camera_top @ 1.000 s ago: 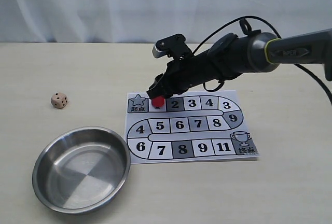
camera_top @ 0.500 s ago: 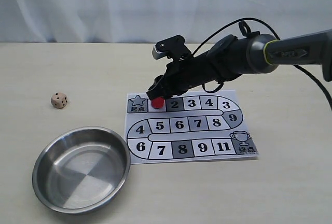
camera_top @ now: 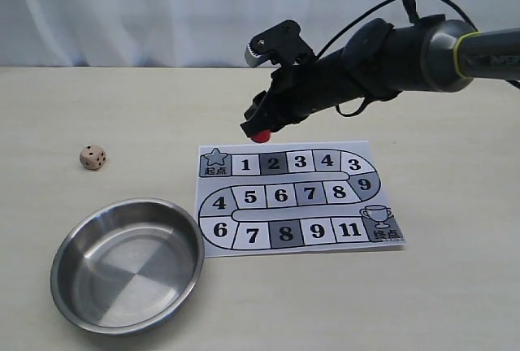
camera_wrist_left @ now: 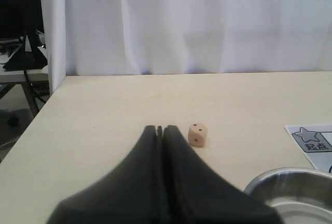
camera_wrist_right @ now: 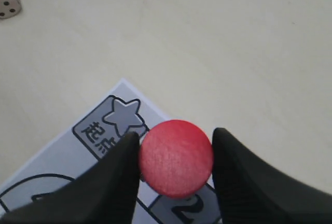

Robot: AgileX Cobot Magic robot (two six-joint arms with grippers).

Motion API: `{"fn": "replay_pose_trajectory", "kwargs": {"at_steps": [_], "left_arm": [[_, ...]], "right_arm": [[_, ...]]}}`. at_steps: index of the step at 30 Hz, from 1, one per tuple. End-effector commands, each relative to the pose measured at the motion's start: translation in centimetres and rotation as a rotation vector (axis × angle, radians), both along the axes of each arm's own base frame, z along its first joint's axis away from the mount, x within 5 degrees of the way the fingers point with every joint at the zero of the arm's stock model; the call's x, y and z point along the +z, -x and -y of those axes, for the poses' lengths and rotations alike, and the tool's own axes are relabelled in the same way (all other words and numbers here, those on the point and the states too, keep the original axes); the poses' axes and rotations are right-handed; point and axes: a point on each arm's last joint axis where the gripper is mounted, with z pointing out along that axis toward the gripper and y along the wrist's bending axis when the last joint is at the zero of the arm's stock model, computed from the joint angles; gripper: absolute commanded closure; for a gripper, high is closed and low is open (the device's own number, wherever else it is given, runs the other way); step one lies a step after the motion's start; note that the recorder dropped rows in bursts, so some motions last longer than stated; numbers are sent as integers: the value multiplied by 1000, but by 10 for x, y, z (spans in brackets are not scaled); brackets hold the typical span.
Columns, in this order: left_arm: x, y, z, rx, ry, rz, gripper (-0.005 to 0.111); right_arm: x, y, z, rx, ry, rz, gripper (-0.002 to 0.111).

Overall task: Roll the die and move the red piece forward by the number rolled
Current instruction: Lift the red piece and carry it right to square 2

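**A:** Where is the red piece [camera_top: 260,136]?

**B:** It is clamped in the right tool [camera_wrist_right: 176,157], raised off the board [camera_top: 296,197] above its star-square end. The jaws stand narrow, pressed on either side of the cylinder. That keeps it upright, so it can be set down flat on a numbered square.

**A:** And the die [camera_top: 93,157]?

**B:** It rests on the surface [camera_top: 447,286], well apart from the board on the star-square side. It lies outside the steel bowl [camera_top: 57,262], which sits just beside the board's corner at square 6. That suggests the roll is done and only the count forward remains.

**A:** Can the number be read?

**B:** Not surely. The exterior view shows a few pips, but the top face is too small to tell. The right wrist view cuts the die off at the frame's edge.

**A:** Is anything else hidden?

**B:** In the right wrist view the piece covers square 1, and how high it hangs over the board cannot be judged. The left tool [camera_wrist_left: 160,129] is closed with nothing between its fingers. It sits on the die's side of the board, with the die well beyond its tips. Its arm does not show in the exterior view.
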Motion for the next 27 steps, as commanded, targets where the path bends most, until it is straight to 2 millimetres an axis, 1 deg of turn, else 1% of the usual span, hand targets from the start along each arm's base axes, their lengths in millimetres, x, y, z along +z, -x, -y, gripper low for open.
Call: {"fn": "replay_pose_trajectory", "kwargs": {"at_steps": [1, 4, 6, 12, 17, 20, 21, 22, 23, 25, 27], "left_arm": [[0, 0, 0, 1, 5, 10, 107], [0, 0, 0, 1, 5, 10, 107], [0, 0, 0, 1, 5, 10, 107], [0, 0, 0, 1, 5, 10, 107], [0, 0, 0, 1, 5, 10, 107], [0, 0, 0, 1, 5, 10, 107], [0, 0, 0, 1, 5, 10, 107], [0, 0, 0, 1, 5, 10, 107], [0, 0, 0, 1, 5, 10, 107], [0, 0, 0, 1, 5, 10, 107], [0, 0, 0, 1, 5, 10, 107]], "right_arm": [[-7, 10, 12, -45, 31, 45, 104], [-15, 17, 13, -46, 18, 23, 104], [-16, 17, 16, -68, 0, 19, 104], [-19, 10, 26, -133, -77, 4, 104], [-28, 8, 26, -146, -96, -10, 104], [-37, 7, 25, -150, -91, -29, 104], [-47, 7, 25, -151, -81, -51, 104], [-51, 7, 25, -151, -78, -59, 104], [-62, 8, 25, -146, -72, -85, 104], [-70, 11, 21, -108, -86, -121, 104], [-71, 11, 21, -92, -81, -120, 104]]}}
